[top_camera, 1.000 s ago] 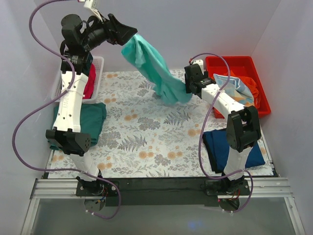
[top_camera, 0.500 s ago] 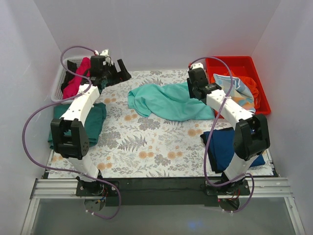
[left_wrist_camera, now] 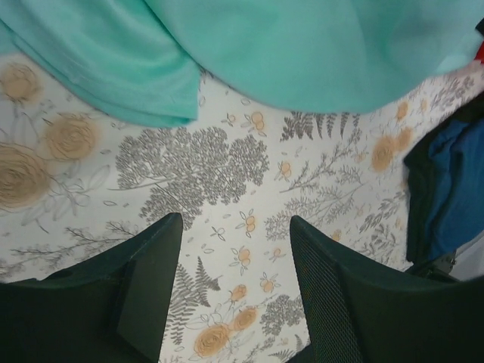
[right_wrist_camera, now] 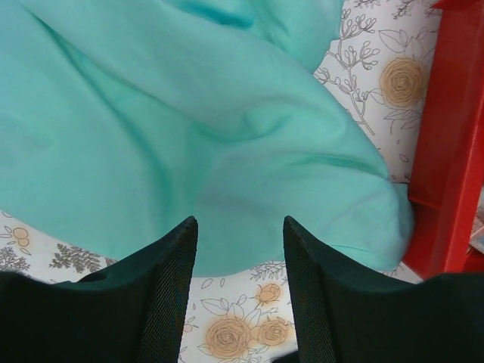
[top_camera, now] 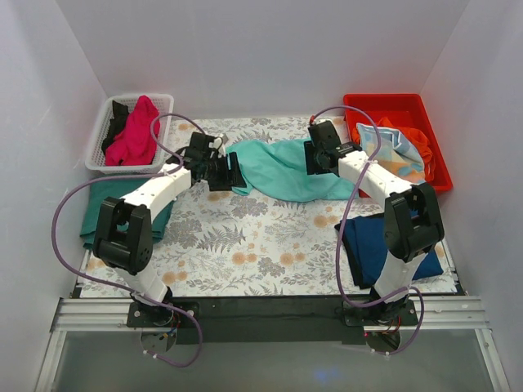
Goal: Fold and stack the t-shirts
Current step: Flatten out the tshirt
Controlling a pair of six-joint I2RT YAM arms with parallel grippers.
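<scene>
The mint t-shirt (top_camera: pixel 282 169) lies spread and rumpled on the floral cover at the back centre. My left gripper (top_camera: pixel 231 173) is low at the shirt's left edge. In the left wrist view it (left_wrist_camera: pixel 234 223) is open over bare cover, with the mint cloth (left_wrist_camera: pixel 302 45) just ahead. My right gripper (top_camera: pixel 314 160) is over the shirt's right part. It (right_wrist_camera: pixel 240 223) stands open in the right wrist view, with the shirt's hem (right_wrist_camera: pixel 227 151) between the fingertips and nothing held. A folded navy t-shirt (top_camera: pixel 372 245) lies at the front right. Magenta (top_camera: pixel 135 135) and black (top_camera: pixel 117 114) shirts fill the basket.
A white basket (top_camera: pixel 163 102) stands at the back left. A folded dark green shirt (top_camera: pixel 159 200) lies below it. A red bin (top_camera: pixel 392 106) with orange and light blue cloths stands at the back right, and its wall (right_wrist_camera: pixel 454 151) is close to my right gripper.
The mint shirt went from hanging from my raised left gripper to lying on the table. My left arm swung down from high at the back left to the shirt's left edge.
</scene>
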